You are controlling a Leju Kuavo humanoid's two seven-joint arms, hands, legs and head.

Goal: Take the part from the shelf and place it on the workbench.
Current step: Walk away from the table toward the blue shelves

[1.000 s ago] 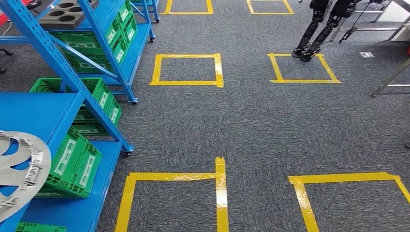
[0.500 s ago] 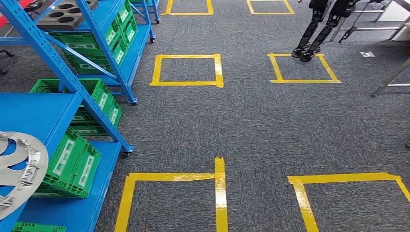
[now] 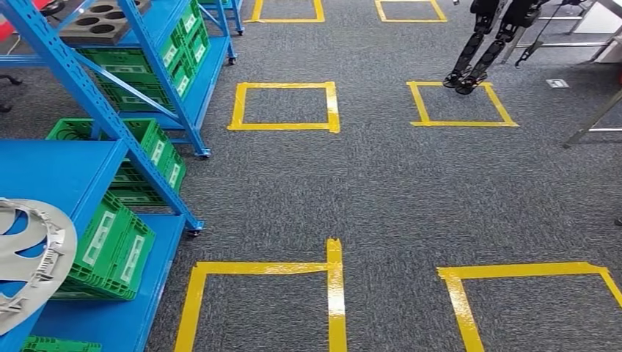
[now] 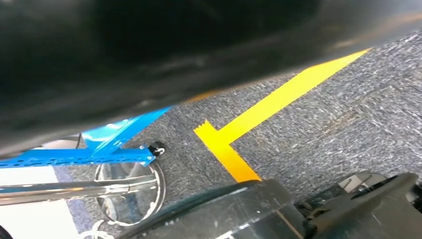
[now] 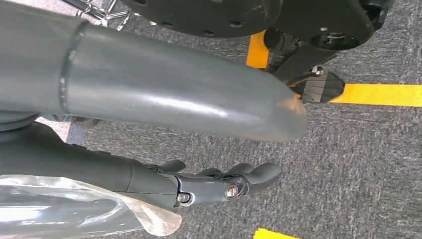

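The right hand (image 5: pixel 219 181) hangs low over the grey carpet (image 3: pixel 381 183), seen from the right wrist view with its dark fingers (image 5: pixel 249 175) stretched out nearly straight and close together, grasping nothing and touching nothing; the thick grey thumb (image 5: pixel 164 94) lies above them in that picture, apart from the fingers. The arm points down toward the floor beside a strip of yellow tape (image 5: pixel 383 94). Whether the left hand is open or closed I cannot tell: the left wrist view shows only blurred dark shapes close to the lens, with carpet, a yellow tape corner (image 4: pixel 224 144) and a blue shelf foot with a caster (image 4: pixel 157 148) beyond.

The part (image 3: pixel 29 257), a grey wheel-cover-like disc with cut-outs, lies on the top board of the near blue shelf (image 3: pixel 59 172) at the left edge of the head view, untouched by either hand. Green crates (image 3: pixel 110 249) sit on the shelf's lower level. Yellow tape squares (image 3: pixel 284 106) mark the carpet ahead.
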